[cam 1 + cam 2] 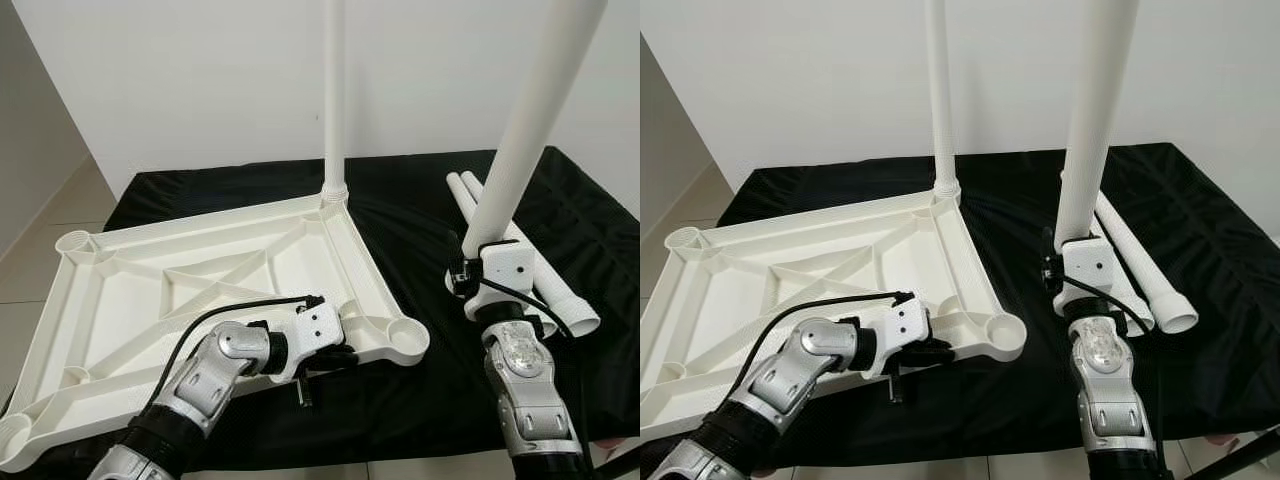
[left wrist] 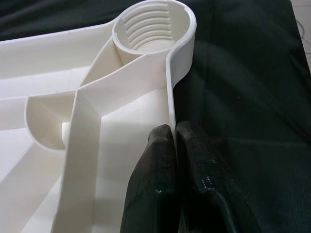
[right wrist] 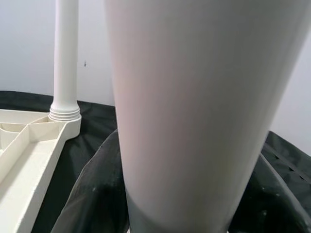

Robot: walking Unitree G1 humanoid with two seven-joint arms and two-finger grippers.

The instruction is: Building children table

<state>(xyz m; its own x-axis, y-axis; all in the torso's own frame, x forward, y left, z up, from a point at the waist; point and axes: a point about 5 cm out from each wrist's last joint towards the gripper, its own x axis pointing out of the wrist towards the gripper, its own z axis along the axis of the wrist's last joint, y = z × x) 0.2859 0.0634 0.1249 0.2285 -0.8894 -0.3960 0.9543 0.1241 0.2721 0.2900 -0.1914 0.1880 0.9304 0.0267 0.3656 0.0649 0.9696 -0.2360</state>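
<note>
A white plastic table top (image 1: 130, 300) lies upside down on the black cloth, ribs up. One white leg (image 1: 334, 100) stands screwed into its far right corner socket. My left gripper (image 1: 338, 357) is shut on the table top's near edge rim (image 2: 171, 104), just short of the empty threaded corner socket (image 2: 150, 24). My right gripper (image 1: 478, 262) is shut on a second white table leg (image 1: 530, 110), holding it nearly upright, leaning right, above the cloth to the right of the table top. In the right wrist view the held leg (image 3: 194, 107) runs between the black fingers (image 3: 92, 194).
Two more white legs (image 1: 540, 270) lie side by side on the black cloth (image 1: 420, 230) behind my right gripper. The cloth-covered surface ends near the bottom of the view. A white wall stands behind, with tiled floor (image 1: 60, 210) to the left.
</note>
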